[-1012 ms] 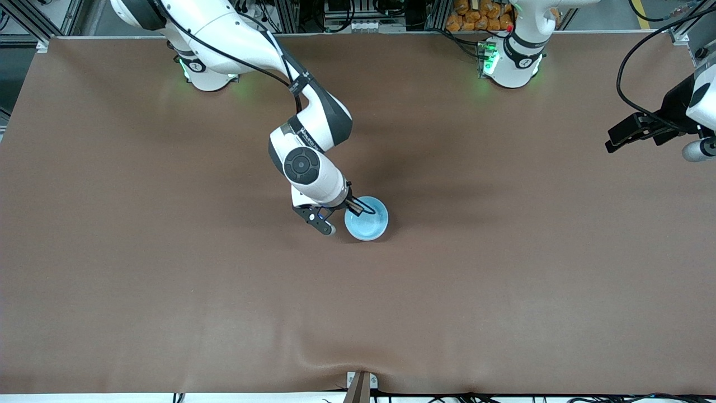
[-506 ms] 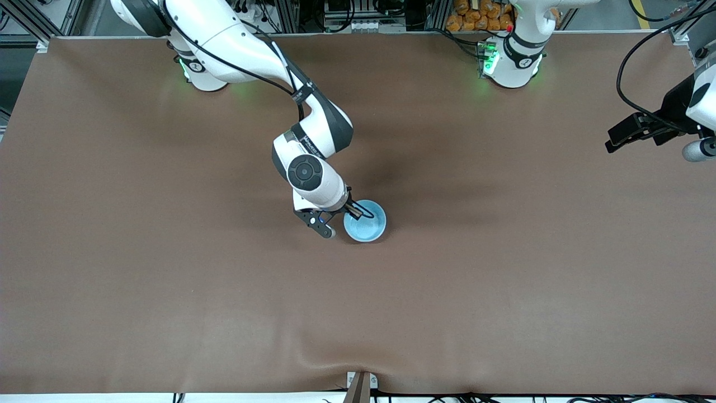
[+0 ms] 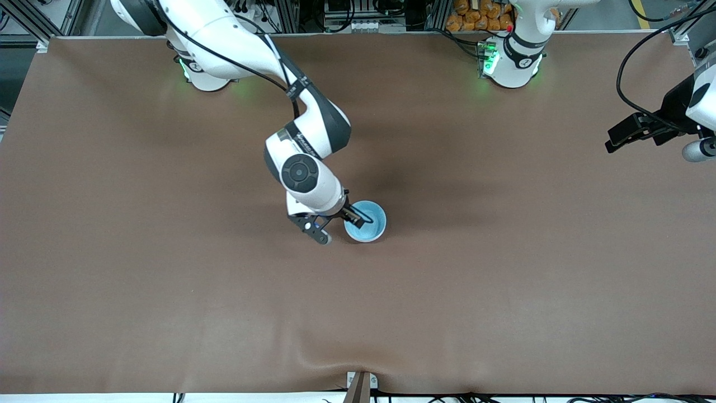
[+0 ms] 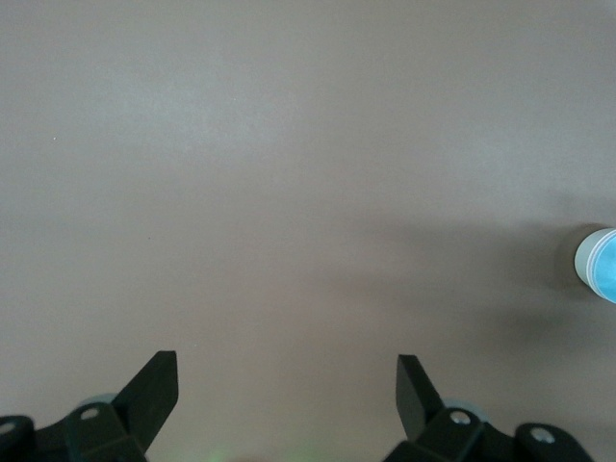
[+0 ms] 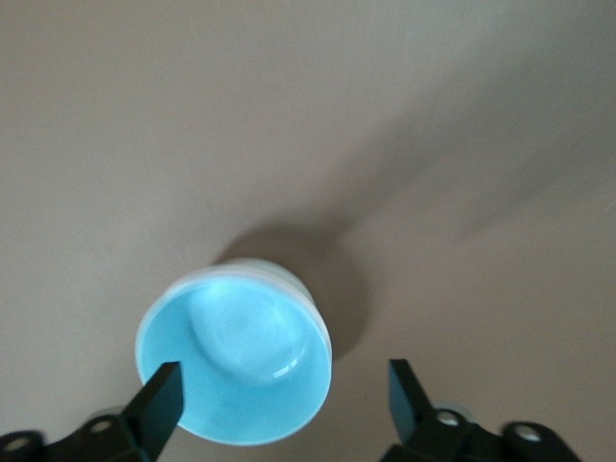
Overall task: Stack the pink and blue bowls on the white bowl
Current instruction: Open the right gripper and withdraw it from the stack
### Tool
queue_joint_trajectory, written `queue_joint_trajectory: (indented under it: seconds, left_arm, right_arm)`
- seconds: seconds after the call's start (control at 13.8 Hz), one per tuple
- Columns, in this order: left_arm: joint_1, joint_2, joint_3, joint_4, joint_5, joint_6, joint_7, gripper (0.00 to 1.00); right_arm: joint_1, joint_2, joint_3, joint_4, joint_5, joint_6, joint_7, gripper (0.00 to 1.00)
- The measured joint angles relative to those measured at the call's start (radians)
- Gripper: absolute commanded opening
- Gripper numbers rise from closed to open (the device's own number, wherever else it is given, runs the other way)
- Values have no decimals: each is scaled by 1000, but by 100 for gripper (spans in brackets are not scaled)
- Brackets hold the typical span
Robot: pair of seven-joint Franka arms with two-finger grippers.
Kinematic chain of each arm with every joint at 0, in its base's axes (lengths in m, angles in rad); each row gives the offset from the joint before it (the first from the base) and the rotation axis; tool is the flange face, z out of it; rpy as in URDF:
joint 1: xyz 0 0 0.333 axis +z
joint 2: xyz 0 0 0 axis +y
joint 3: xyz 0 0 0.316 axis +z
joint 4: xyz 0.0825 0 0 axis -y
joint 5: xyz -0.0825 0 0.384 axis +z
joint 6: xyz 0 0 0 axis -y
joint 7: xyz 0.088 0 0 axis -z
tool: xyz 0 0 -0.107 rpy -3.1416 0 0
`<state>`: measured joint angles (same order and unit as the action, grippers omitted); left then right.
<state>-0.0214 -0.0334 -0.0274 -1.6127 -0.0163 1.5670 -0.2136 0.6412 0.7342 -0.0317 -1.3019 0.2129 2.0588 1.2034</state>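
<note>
The light blue bowl sits upright at the table's middle. In the right wrist view the blue bowl nests on a pale whitish rim of a bowl under it. I cannot make out a pink bowl. My right gripper is open and straddles the blue bowl's rim on the side toward the right arm's end, one finger over its inside and one outside; it also shows in its own wrist view. My left gripper waits open and empty over the left arm's end of the table, and the stack shows at that view's edge.
The brown table mat is bare around the stack. The arms' bases stand along the table's edge farthest from the front camera.
My right gripper and wrist have shifted slightly toward the right arm's end of the table. The blue bowl has stayed where it was. The left arm has not moved.
</note>
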Motion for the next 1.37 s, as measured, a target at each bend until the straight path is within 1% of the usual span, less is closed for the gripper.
queue_joint_trajectory:
  seconds: [0.14, 0.29, 0.43, 0.58, 0.87, 1.01, 1.08, 1.23, 1.37]
  left_arm:
    - [0, 0, 1, 0, 0, 0, 0, 100]
    - [0, 0, 1, 0, 0, 0, 1, 100]
    - [0, 0, 1, 0, 0, 0, 1, 100]
    - [-1, 0, 1, 0, 0, 0, 1, 100]
    - [-2, 0, 1, -2, 0, 0, 1, 100]
    - [-2, 0, 1, -3, 0, 0, 1, 100]
    - [-2, 0, 1, -3, 0, 0, 1, 100]
    - [-2, 0, 1, -3, 0, -1, 1, 100]
    - [-2, 0, 1, -4, 0, -2, 1, 100]
  right_arm:
    - [-52, -6, -20, 72, -6, -44, -33, 100]
    - [-114, -16, -25, 98, -9, -57, -106, 100]
    - [-179, -25, -27, 109, -35, -98, -255, 100]
    - [-255, -50, -27, 118, -67, -173, -394, 100]
    - [-443, -152, -10, 132, -86, -326, -691, 100]
    - [-512, -198, -4, 134, -138, -368, -814, 100]
    - [-534, -218, -2, 134, -163, -384, -854, 100]
    - [-565, -261, 13, 139, -177, -429, -887, 100]
    - [-603, -318, 57, 145, -181, -491, -912, 100]
